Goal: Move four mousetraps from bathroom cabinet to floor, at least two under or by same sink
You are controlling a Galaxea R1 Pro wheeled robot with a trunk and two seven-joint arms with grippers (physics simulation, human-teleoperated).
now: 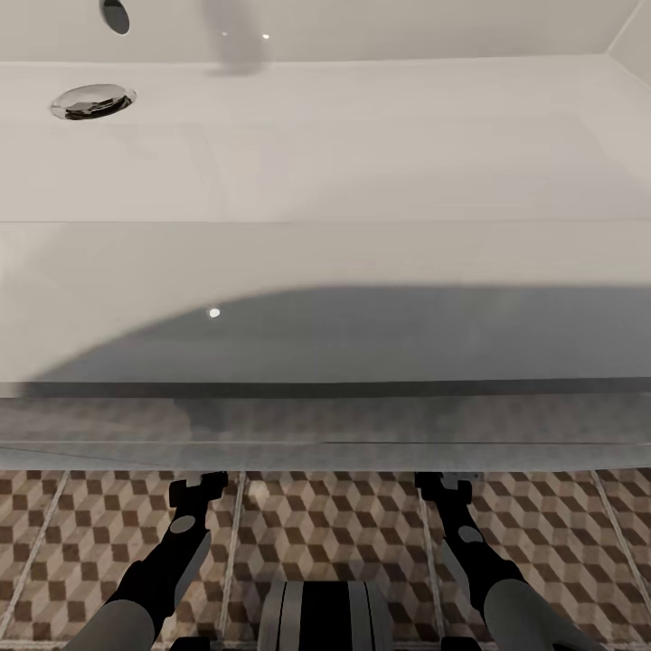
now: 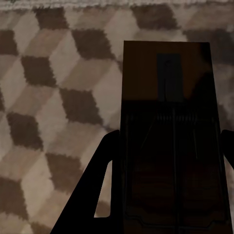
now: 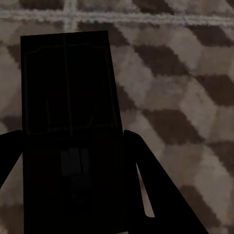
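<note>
From the head, a white sink (image 1: pixel 325 181) blocks most of the scene; both arms reach under its front edge, so the left gripper (image 1: pixel 197 488) and right gripper (image 1: pixel 445 486) are cut off there. At the left wrist, dark fingers (image 2: pixel 100 190) pinch a mousetrap (image 2: pixel 168 97) over the cube-patterned floor (image 2: pixel 48 122). The right fingers (image 3: pixel 146 180) pinch another mousetrap (image 3: pixel 68 97), too shadowed for detail.

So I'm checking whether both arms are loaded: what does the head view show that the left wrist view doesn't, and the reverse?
Head view: the white sink with its drain, both arms, the right gripper.
Left wrist view: a mousetrap between the left gripper's fingers, hanging over the tiles.
Shared: the cube-patterned bathroom floor.
</note>
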